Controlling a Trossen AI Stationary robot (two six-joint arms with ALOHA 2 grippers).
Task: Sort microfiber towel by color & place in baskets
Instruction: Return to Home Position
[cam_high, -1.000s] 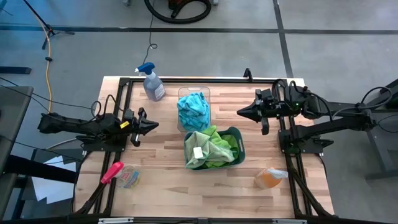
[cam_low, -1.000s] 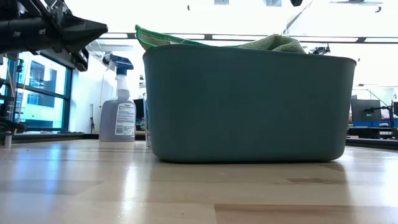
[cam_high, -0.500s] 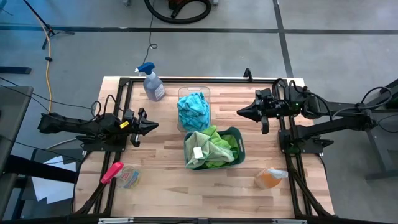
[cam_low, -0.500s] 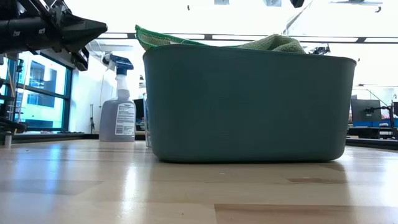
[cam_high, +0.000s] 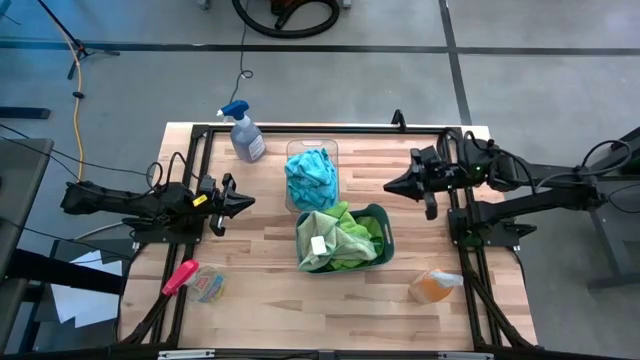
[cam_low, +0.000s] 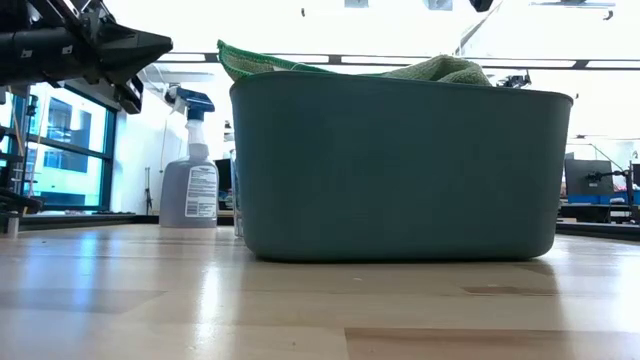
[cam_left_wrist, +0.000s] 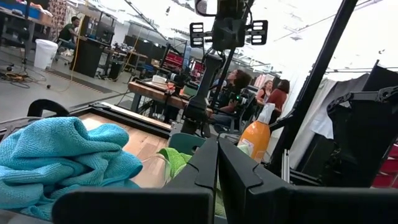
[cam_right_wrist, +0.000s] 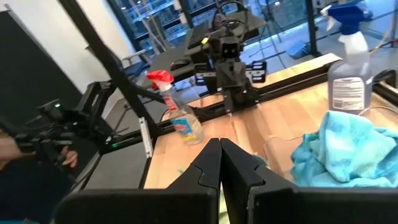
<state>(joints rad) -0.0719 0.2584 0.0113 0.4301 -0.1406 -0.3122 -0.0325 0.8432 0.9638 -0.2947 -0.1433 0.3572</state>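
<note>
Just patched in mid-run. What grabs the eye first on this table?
The dark teal basket at the middle of the table, heaped with lime green towels, stands out first. Next to it, on the side toward the spray bottle, the clear basket holds a mound of turquoise towels. The left tool and right tool hang shut and empty on either side, pointing inward.
</note>
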